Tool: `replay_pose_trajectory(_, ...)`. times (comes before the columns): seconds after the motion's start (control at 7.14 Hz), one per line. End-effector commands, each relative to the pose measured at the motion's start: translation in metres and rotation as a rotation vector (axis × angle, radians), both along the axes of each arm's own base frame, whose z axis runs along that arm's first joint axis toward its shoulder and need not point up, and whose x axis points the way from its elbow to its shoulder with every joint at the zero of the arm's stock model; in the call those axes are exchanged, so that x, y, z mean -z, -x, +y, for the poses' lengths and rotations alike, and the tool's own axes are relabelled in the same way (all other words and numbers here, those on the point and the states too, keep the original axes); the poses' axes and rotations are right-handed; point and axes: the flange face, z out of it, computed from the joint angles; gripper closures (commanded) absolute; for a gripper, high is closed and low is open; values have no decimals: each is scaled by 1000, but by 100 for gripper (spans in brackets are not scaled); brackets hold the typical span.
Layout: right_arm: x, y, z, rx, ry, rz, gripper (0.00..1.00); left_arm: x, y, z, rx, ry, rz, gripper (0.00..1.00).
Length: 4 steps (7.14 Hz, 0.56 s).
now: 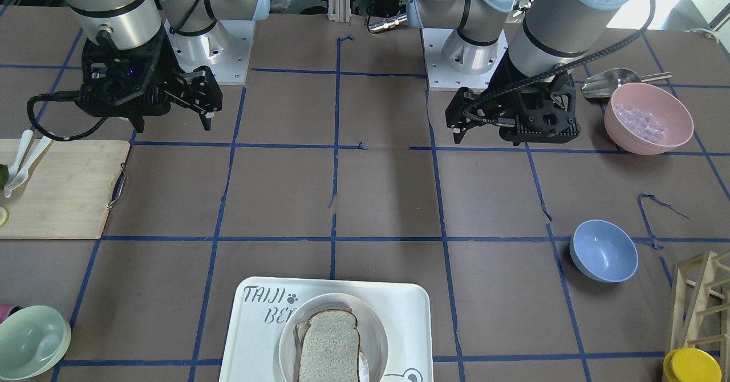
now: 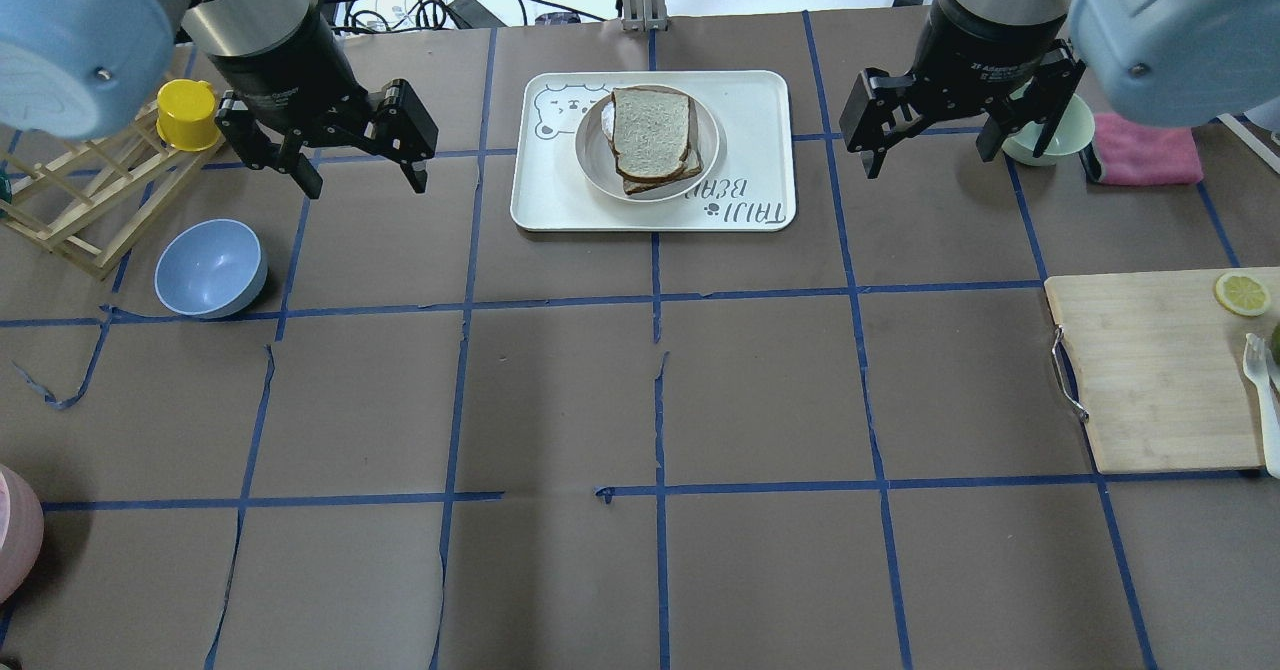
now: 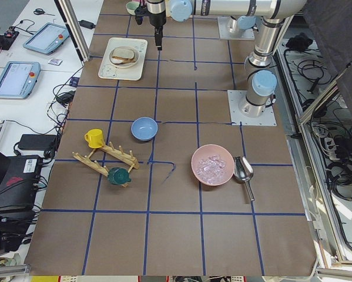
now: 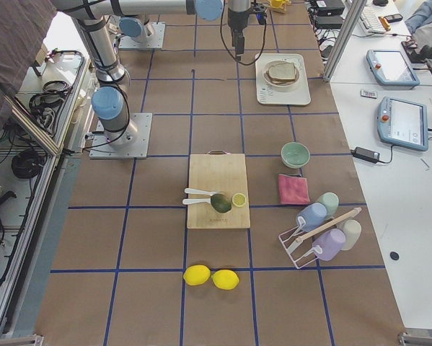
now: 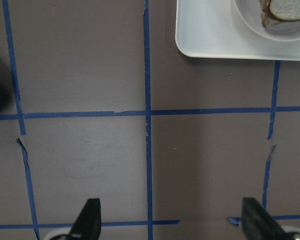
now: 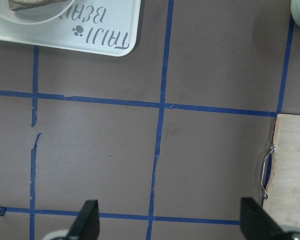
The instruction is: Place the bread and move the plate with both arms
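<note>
The bread [image 2: 650, 130] is stacked on a second slice [image 2: 668, 183] in the round plate [image 2: 592, 145], which is set on the white TAIJI BEAR tray [image 2: 755, 120] at the far side of the tabletop [image 2: 560, 390]. The left gripper [image 2: 366, 186] and right gripper [image 2: 930, 160] are poised on either side of the tray, jaws spread and empty. The plate move is judged next: opposite rims should be approached level, pinched simultaneously, and lifted evenly so nothing is tipped.
</note>
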Motion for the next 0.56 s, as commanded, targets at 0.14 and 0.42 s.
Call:
replay_pose_trajectory(0.14,0,1,0,1,1,1,0,-5,-12,18,12,9,-2,0)
replay_pose_trajectory(0.42,0,1,0,0,2,1,0,-1,-11,20,14,1,-2,0)
